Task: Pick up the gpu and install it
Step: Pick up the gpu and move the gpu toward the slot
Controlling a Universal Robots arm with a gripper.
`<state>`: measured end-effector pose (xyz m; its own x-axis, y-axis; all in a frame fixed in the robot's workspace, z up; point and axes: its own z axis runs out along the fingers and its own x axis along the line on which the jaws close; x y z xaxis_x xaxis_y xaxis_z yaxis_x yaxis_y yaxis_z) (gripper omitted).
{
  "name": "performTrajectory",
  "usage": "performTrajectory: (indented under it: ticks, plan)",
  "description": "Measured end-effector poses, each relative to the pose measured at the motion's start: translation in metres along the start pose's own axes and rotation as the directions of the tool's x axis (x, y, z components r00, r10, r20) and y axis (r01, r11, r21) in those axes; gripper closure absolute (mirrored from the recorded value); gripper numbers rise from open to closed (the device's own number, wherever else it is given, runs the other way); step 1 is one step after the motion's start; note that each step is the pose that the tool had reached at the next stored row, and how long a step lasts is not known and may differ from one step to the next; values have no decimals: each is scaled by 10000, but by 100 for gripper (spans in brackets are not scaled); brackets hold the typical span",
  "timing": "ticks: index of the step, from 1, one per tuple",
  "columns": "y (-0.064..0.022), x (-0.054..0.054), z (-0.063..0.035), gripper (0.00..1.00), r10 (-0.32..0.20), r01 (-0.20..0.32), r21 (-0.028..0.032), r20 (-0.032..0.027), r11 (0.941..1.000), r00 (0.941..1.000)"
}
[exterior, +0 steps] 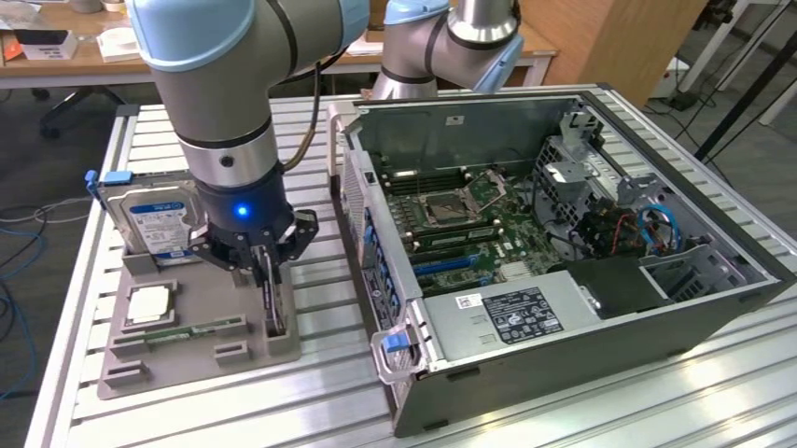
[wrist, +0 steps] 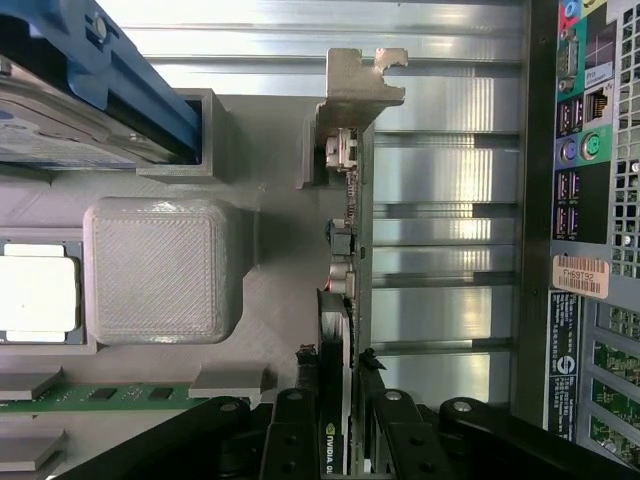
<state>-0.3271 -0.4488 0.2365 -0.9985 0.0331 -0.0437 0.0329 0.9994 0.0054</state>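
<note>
Jaws straddle the gpu, closed on it.

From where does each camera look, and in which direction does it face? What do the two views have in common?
Exterior view: high up, off the arm, looking down on the slatted table, the open computer case and the grey parts tray; the arm and hand show.
Wrist view: on the wrist, looking down past the hand at the gpu, which stands on edge in the parts tray; the hand's black links show.
Shared: hand, gpu, parts tray, hard drive, computer case.
</note>
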Motion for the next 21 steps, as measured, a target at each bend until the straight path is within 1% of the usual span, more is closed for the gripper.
performTrajectory:
  ticks: [21]
  plan:
    - [0,0,0,74,0,0,0,0,10000,10000]
